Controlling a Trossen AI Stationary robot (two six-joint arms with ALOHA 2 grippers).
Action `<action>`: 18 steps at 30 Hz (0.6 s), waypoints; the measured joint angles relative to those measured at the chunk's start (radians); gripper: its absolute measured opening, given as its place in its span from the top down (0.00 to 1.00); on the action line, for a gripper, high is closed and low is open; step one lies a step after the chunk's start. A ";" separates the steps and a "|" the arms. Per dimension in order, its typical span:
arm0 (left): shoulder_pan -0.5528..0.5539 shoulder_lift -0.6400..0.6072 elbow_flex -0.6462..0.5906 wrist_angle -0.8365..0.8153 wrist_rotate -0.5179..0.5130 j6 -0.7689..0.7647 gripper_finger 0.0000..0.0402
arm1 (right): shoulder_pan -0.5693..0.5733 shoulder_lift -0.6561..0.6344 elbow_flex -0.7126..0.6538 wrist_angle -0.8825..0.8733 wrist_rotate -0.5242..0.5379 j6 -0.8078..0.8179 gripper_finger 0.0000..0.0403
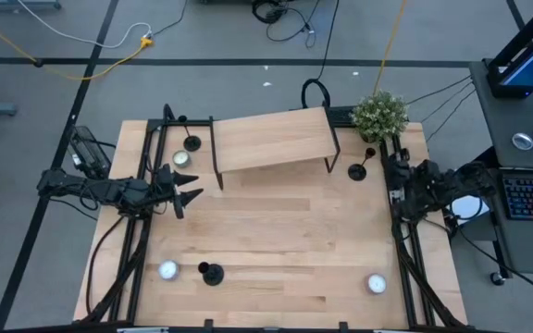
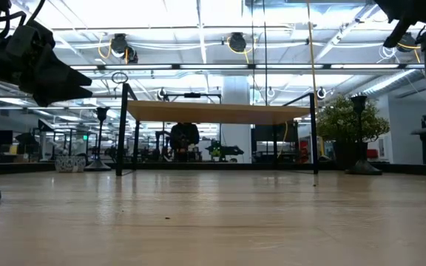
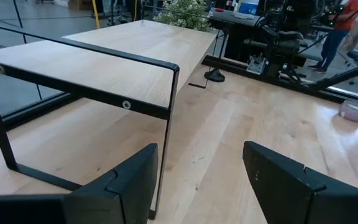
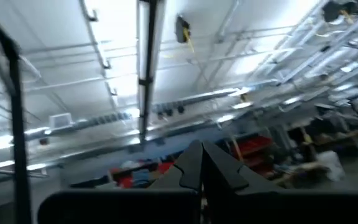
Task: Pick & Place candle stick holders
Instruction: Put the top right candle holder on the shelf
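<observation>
**Three holders standing loose, both pincers empty**

While nothing is gripping them, the three candle stick holders are standing apart on the wooden surface (image 1: 276, 231): one (image 1: 192, 142) in the far left corner beside the small raised shelf (image 1: 271, 139), just by a silvery tea light (image 1: 180, 158); a second (image 1: 358, 170) on the far right, just past the shelf's right leg and near the potted plant (image 1: 379, 115); a third (image 1: 211, 273) at the near edge, left of centre, w/ a white tea light (image 1: 167, 269) just beside it. Another white tea light (image 1: 376, 283) is sitting at the near right, well apart from all three.

The left pincer (image 1: 191, 196) is hovering over the left part of the surface, betw. the far-left holder and the near one, touching neither. Its fingers (image 3: 124, 183) are standing partly open w/ nothing betw. them, pointing twd the shelf's near left leg; in the left wrist view the far-right holder (image 3: 214, 73) is showing past the shelf.

The right pincer (image 4: 202, 163) is moving high above the right edge of the surface, fingers pressed fully together, empty, its wrist view looking up at the ceiling. Right arm's exact tip is hard to pick out from above.
</observation>
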 joint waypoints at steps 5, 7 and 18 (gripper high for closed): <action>0.000 0.000 0.000 0.002 -0.025 -0.003 0.39 | 0.000 0.070 0.126 -0.178 0.067 -0.001 1.00; 0.000 0.000 0.000 0.003 -0.025 -0.003 0.39 | 0.000 0.119 0.192 -0.245 0.134 0.000 1.00; 0.000 0.000 0.000 0.005 -0.024 -0.032 0.39 | 0.000 0.439 0.564 -0.735 0.582 0.105 1.00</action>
